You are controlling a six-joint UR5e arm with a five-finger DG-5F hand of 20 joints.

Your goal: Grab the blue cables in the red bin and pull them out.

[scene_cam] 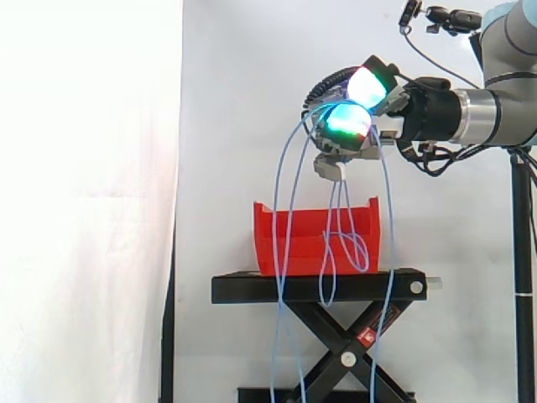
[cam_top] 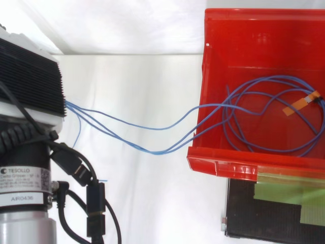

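Note:
In the side view my hand [scene_cam: 396, 111] is held well above the red bin [scene_cam: 294, 243], its fingers curled round a bundle of blue cables [scene_cam: 281, 193]. Its pads [scene_cam: 348, 122] glow green and white. Several strands drop from the hand: some loop into the bin, others hang past the black stand [scene_cam: 252, 288] toward the floor. From above, the hand [cam_top: 30, 76] is at the left and the blue cables [cam_top: 152, 127] run from under it, over the bin's left rim, into coils lying in the bin. An orange tape tag [cam_top: 299, 105] binds the coils.
The bin stands on a black scissor-lift stand [cam_top: 264, 218] before a white curtain. A tripod pole [scene_cam: 522, 235] rises at the right edge of the side view, under the arm.

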